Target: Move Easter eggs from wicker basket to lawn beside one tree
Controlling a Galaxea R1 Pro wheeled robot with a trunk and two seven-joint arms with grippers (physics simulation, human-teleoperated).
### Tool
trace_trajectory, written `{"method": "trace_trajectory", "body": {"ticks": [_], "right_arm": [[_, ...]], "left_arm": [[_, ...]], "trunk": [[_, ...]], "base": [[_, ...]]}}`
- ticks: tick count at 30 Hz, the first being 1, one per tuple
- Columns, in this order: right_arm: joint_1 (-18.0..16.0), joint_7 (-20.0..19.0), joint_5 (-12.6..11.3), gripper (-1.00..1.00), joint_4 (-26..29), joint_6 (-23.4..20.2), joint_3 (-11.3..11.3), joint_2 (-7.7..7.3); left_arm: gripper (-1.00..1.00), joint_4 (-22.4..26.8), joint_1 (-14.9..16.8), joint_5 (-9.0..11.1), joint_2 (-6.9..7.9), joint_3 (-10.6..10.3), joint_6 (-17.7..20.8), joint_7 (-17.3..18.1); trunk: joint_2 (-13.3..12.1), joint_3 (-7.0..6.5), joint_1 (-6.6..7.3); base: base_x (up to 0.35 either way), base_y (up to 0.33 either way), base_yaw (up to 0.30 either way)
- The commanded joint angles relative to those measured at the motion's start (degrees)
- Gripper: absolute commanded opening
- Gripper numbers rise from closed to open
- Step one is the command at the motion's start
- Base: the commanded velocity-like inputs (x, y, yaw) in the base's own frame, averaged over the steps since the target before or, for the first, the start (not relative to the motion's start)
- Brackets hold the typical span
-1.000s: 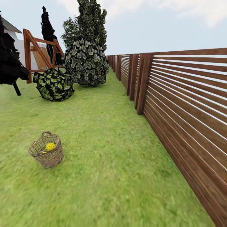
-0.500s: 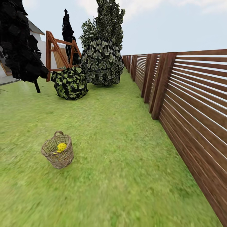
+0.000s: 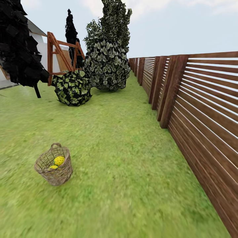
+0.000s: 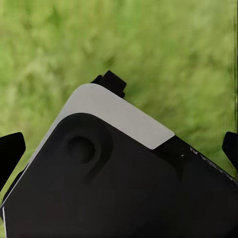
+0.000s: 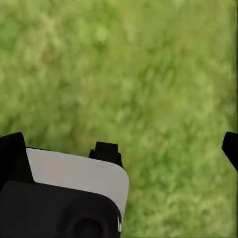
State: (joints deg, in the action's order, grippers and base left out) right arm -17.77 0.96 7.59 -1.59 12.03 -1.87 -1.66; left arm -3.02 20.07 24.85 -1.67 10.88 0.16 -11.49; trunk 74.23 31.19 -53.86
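Note:
The wicker basket (image 3: 58,177) stands on the lawn (image 3: 119,158) at the lower left of the head view, a few steps ahead of me. Two yellow Easter eggs (image 3: 59,160) show inside it through the open weave; more of its inside is hidden. My left gripper (image 4: 119,148) hangs open over bare grass, its black fingertips (image 4: 11,152) wide apart with part of my own body below it. My right gripper (image 5: 121,146) is open too, over grass, holding nothing.
A brown slatted fence (image 3: 201,109) runs along the right. Far ahead stand a tall pale-spotted leafy tree (image 3: 107,62) with no trunk showing, a round bush (image 3: 72,88), a wooden frame (image 3: 54,54) and a black thin-trunked tree (image 3: 19,49).
The head view has barely shifted: the camera moved slightly forward, so the basket now sits lower and more to the left. The basket and eggs have not moved.

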Motion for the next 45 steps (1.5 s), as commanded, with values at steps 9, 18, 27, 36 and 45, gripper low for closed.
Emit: {"method": "trace_trajectory", "body": {"ticks": [9, 18, 27, 36, 45], "right_arm": [[-0.1, 0.1, 0.3, 1.0, -0.2, 0.4, -0.2, -0.01], [0.0, 0.1, 0.3, 1.0, -0.2, 0.4, -0.2, 0.06], [0.0, 0.1, 0.3, 1.0, -0.2, 0.4, -0.2, 0.07], [0.0, 0.1, 0.3, 1.0, -0.2, 0.4, -0.2, 0.0], [0.0, 0.1, 0.3, 1.0, -0.2, 0.3, -0.2, -0.01]], "left_arm": [[1.0, -0.1, 0.1, -0.3, -0.03, 0.5, 0.0, -0.2], [1.0, -0.1, 0.1, -0.3, -0.02, 0.5, 0.0, -0.2], [1.0, -0.1, 0.1, -0.3, -0.04, 0.5, -0.1, -0.2], [1.0, -0.1, 0.1, -0.3, -0.06, 0.5, -0.1, -0.2], [1.0, -0.1, 0.1, -0.3, -0.09, 0.5, -0.1, -0.2]], "trunk": [[0.0, 0.05, -0.03], [0.0, 0.05, -0.03], [0.0, 0.05, -0.03], [0.0, 0.05, -0.03], [0.0, 0.05, -0.03]], "base": [[0.322, -0.11, 0.0], [0.316, -0.157, 0.076], [0.277, -0.219, 0.28], [0.253, -0.239, 0.209], [0.249, -0.244, 0.009]]}}
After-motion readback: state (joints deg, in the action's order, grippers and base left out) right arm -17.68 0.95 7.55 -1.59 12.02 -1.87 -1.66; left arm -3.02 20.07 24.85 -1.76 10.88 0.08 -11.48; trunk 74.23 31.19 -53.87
